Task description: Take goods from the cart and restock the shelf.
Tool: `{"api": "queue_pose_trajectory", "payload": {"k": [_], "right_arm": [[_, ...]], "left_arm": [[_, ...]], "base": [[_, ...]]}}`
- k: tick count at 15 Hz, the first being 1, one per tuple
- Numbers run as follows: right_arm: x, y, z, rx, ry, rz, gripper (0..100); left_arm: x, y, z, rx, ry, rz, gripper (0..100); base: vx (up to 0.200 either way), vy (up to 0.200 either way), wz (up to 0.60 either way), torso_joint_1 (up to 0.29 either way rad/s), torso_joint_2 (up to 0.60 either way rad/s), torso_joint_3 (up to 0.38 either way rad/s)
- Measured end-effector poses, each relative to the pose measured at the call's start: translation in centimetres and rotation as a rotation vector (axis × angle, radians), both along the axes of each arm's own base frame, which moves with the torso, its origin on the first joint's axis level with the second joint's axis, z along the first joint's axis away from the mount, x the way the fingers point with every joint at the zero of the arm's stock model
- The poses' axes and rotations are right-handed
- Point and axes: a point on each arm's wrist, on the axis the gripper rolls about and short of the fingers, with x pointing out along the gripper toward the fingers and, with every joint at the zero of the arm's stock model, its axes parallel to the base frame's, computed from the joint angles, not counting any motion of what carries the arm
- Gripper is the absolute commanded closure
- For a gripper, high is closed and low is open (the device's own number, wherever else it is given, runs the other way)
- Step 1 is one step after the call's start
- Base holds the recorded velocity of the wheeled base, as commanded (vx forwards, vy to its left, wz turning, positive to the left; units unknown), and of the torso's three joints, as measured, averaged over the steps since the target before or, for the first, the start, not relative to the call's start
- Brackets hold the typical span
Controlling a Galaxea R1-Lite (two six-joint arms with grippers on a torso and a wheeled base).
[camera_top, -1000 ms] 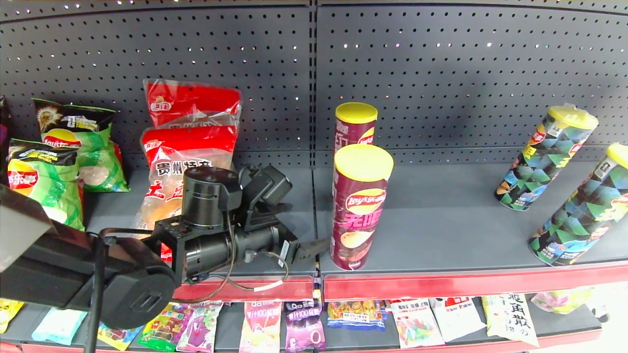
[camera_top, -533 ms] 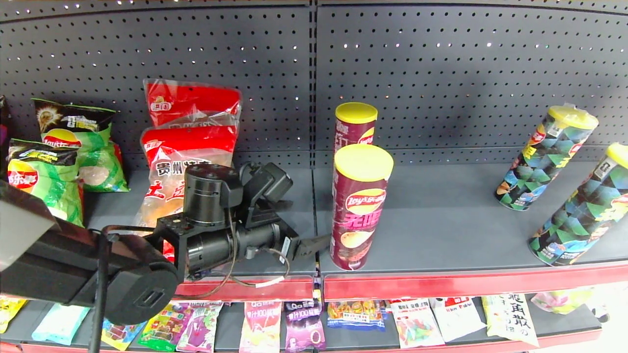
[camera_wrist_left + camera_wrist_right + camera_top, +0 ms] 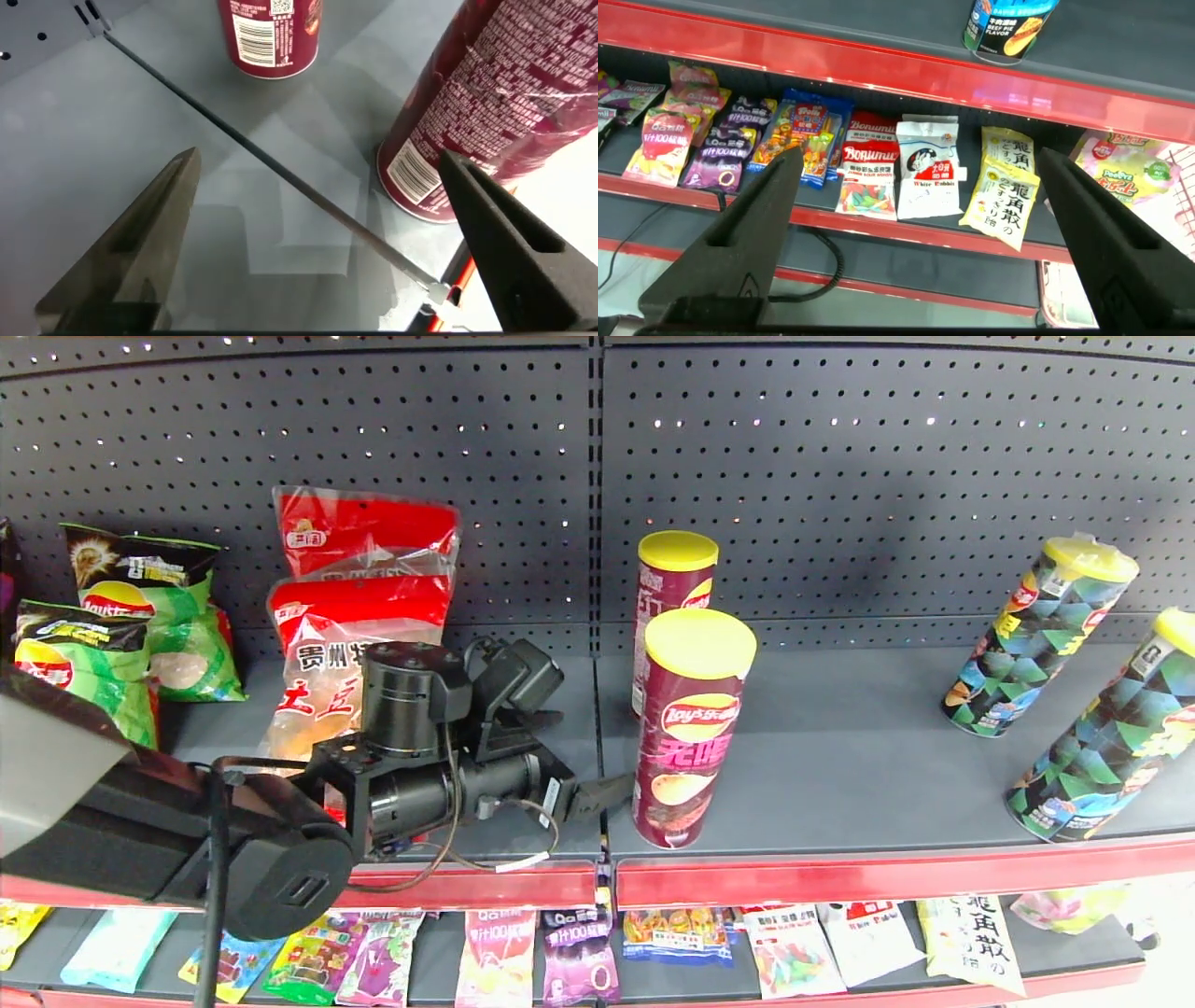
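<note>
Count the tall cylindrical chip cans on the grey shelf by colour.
Maroon cardboard chip cans with yellow lids: 2
Multicoloured triangle-patterned cardboard chip cans with yellow lids: 2
Total: 4

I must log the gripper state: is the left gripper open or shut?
Open. In the left wrist view the left gripper has its fingers wide apart, clamping nothing.

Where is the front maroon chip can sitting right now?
Head view: the front maroon chip can stands centrally, near the front edge of the shelf, directly before a second maroon can, with the left gripper just to its left.
</note>
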Motion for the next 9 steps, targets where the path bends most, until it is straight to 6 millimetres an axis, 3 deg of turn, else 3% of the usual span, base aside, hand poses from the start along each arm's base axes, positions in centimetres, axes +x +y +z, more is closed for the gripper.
{"api": "queue_pose_trajectory", "payload": {"k": [2, 5, 9], "right_arm": [[0.0, 0.0, -0.1, -0.001, 0.006, 0.001, 0], [0.2, 0.0, -0.5, -0.004, 0.02, 0.004, 0], [0.3, 0.1, -1.0, 0.016, 0.021, 0.064, 0]], "left_arm": [[-0.2, 0.3, -0.2, 0.005, 0.007, 0.006, 0], [-1.4, 2.2, 0.4, 0.013, 0.008, 0.052, 0], [-6.4, 7.5, 2.2, 0.02, -0.01, 0.176, 0]], "base": [[0.0, 0.0, 0.0, 0.0, 0.0, 0.0], [0.0, 0.0, 0.0, 0.0, 0.0, 0.0], [0.0, 0.0, 0.0, 0.0, 0.0, 0.0]]}}
